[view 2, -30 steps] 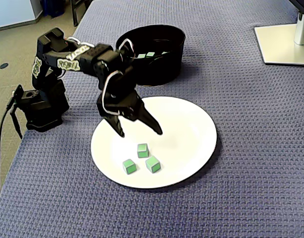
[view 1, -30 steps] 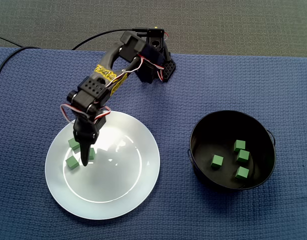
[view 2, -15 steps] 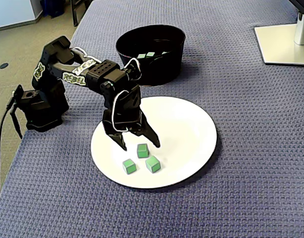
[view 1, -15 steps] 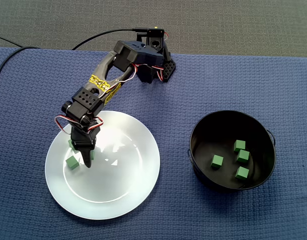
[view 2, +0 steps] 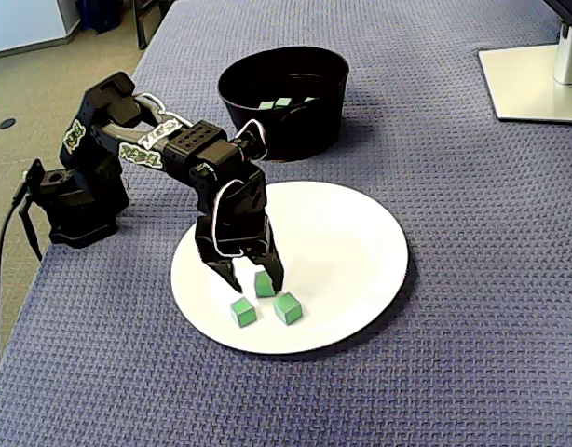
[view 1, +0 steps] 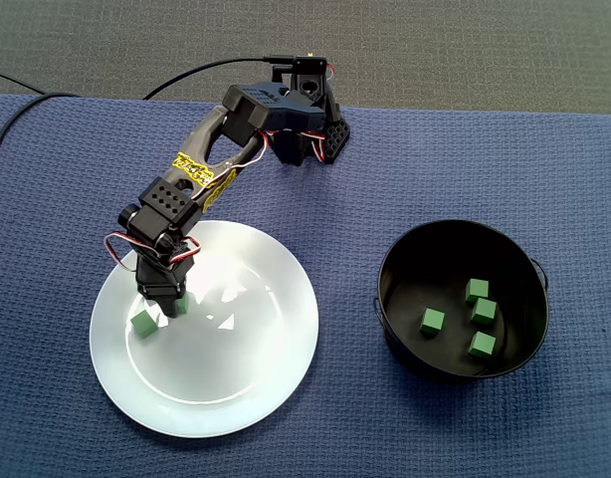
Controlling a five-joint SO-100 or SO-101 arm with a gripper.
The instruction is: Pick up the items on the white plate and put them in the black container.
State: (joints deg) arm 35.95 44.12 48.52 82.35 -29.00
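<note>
Green cube point(view 2: 265, 284) seemingly between spread fingers point(view 2: 275, 270)

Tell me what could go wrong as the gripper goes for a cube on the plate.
The gripper is open, with one cube close to its right-hand finger in this view rather than centred. Closing may shove the cube or pinch only a corner. The other two cubes lie close by and could get knocked. The plate looks glossy, so a nudged cube might slide away.
</note>
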